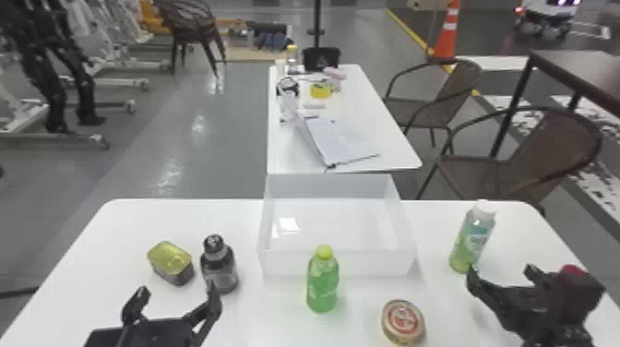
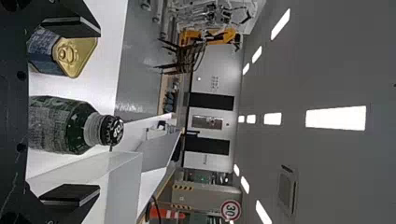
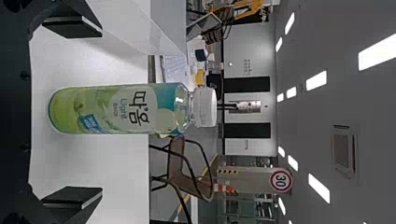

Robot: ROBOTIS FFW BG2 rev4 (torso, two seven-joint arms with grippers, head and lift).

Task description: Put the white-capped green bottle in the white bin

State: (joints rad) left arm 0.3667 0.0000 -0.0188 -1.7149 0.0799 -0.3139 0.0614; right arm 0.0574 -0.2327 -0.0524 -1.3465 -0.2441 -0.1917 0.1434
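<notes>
The white-capped green bottle [image 1: 472,240] stands upright on the table, right of the white bin [image 1: 336,263]. My right gripper [image 1: 500,273] is just in front of it with its fingers apart. In the right wrist view the bottle [image 3: 126,109] lies between the two spread fingers of the right gripper [image 3: 72,112], touching neither. My left gripper [image 1: 173,302] stays at the table's front left, open and holding nothing. The left wrist view shows the left gripper [image 2: 70,114] facing a dark bottle [image 2: 70,125].
A green bottle with a lime cap [image 1: 323,281] stands before the bin, and a round tin [image 1: 403,322] lies to its right. A gold-lidded can [image 1: 170,262] is at the left. Behind the bin is another table [image 1: 387,152] with a binder.
</notes>
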